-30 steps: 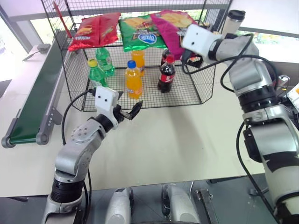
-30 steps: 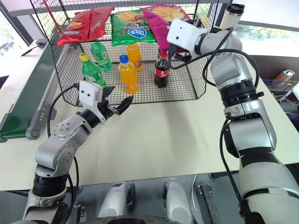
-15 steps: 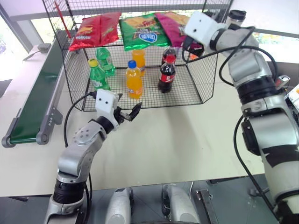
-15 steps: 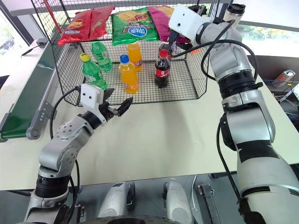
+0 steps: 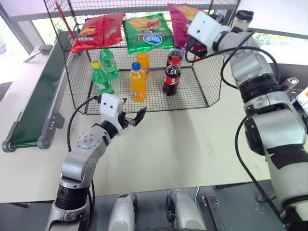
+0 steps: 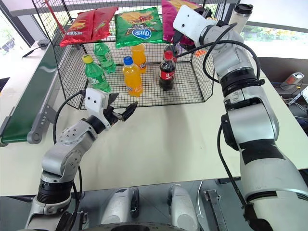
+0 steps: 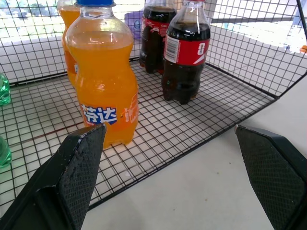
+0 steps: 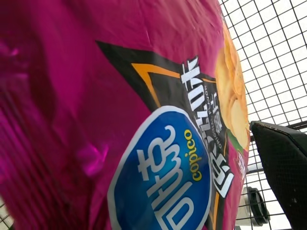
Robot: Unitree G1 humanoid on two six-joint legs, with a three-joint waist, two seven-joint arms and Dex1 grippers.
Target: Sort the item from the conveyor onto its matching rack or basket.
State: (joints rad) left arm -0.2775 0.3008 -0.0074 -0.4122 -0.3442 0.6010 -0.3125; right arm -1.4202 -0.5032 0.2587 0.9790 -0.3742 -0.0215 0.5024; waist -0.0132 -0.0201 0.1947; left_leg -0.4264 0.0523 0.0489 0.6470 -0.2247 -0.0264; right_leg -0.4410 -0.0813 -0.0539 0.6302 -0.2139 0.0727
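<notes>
Since a second ago, the glossy magenta-pink chip bag with the yellow chip picture (image 5: 181, 19) is sitting higher at the upper right of the black wire-mesh cage rack (image 5: 202, 86), no longer drooping down toward the cola bottles, and the right gripper (image 5: 192, 45) is riding up with it. That gripper is showing just one black finger in its wrist view, its tip right at the bag's edge; I cannot tell whether it is gripping the bag or only resting against it. The bag is standing upright at the top front of the rack just right of the green chip bag (image 5: 147, 32), its long axis running up and down, directly ahead of the right gripper. Lower left of centre, the left gripper (image 5: 131, 118) is hanging wide open and empty over the white table (image 5: 183, 149), much farther from the bag, facing the orange soda bottle (image 7: 103, 81) in front of it.
</notes>
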